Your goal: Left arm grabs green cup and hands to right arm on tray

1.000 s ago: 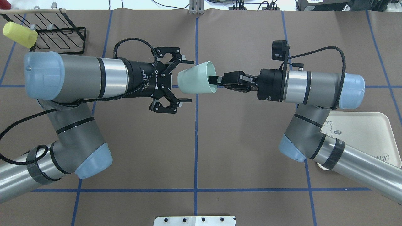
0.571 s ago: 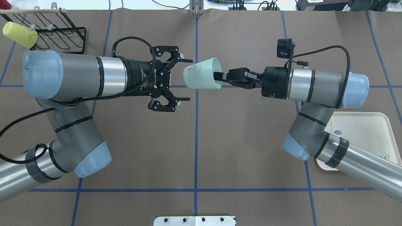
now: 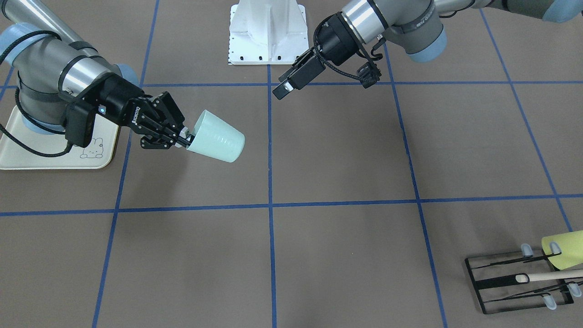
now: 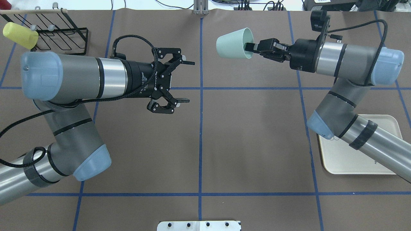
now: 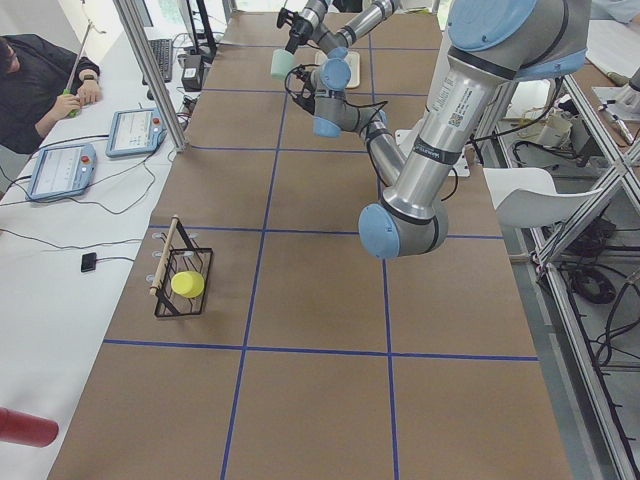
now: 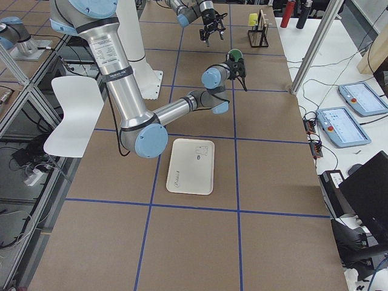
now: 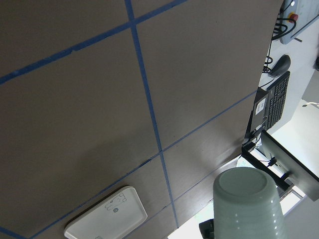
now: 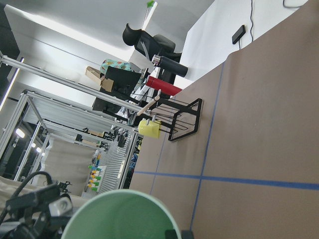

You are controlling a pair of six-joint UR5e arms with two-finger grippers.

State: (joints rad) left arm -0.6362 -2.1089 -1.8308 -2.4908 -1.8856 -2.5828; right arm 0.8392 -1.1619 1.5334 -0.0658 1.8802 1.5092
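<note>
The pale mint green cup (image 4: 231,43) hangs on its side above the table, base toward the left arm. My right gripper (image 4: 249,47) is shut on its rim, one finger inside the mouth. From the front, the green cup (image 3: 216,136) juts out from the right gripper (image 3: 184,136). My left gripper (image 4: 189,82) stands open and empty, well apart from the cup, left of the centre line. The cream tray (image 4: 350,160) lies at the near right, partly under the right arm. The left wrist view shows the cup's base (image 7: 247,195) and the tray (image 7: 107,217).
A black wire rack (image 4: 61,40) stands at the far left corner with a yellow-green cup (image 4: 20,35) hung on it. A white base plate (image 3: 266,34) sits at the robot's edge. Blue tape lines cross the brown table.
The right arm has carried the green cup away from the left gripper, toward the far right. The left gripper stayed open and drew back slightly.
</note>
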